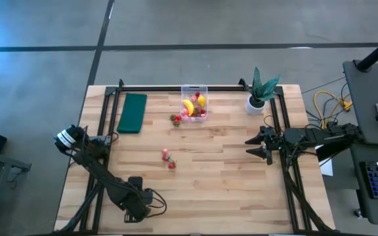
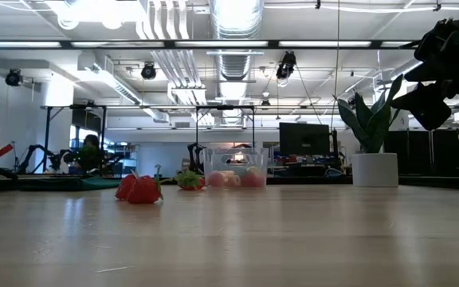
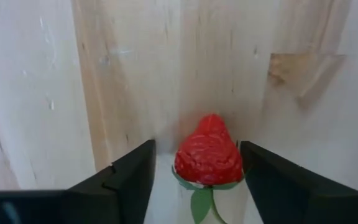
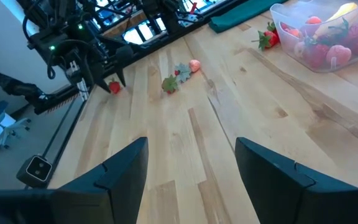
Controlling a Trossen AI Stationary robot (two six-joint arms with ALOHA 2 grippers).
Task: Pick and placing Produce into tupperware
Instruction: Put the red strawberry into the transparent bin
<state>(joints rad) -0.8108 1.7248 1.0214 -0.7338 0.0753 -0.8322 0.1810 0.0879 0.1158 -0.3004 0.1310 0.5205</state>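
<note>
Left gripper [image 1: 136, 211] at table's [image 1: 228, 190] near edge, toward left corner. Fingers apart, either side of a red strawberry [image 3: 209, 155]. Clear gap at one finger; cannot tell whether the other touches. Seen close only from left wrist view. Hidden under the gripper in high view, and not visible in low view. Right wrist view catches it from afar as a red spot by the left fingers.

Right gripper [image 1: 256, 148] near right edge, about mid-depth, raised off the wood in low view. Jaws wide, nothing between, bare planks past them in own wrist view.

Tupperware [image 1: 194, 103] at middle of far edge, upright, lid off. High view shows contents: banana [image 1: 188, 106], lemon [image 1: 201, 100], pink and red berries. Low view shows only pink blurs through the clear wall.

Loose berry [image 1: 176, 118] just beside the box's near-left corner, outside. Two more berries [image 1: 168, 159] near table centre, close together; one paler in right wrist view, both same red in low view.

Green pad [image 1: 132, 112] flat by far-left corner. Potted plant [image 1: 260, 93] by far-right corner, well apart from the box.
</note>
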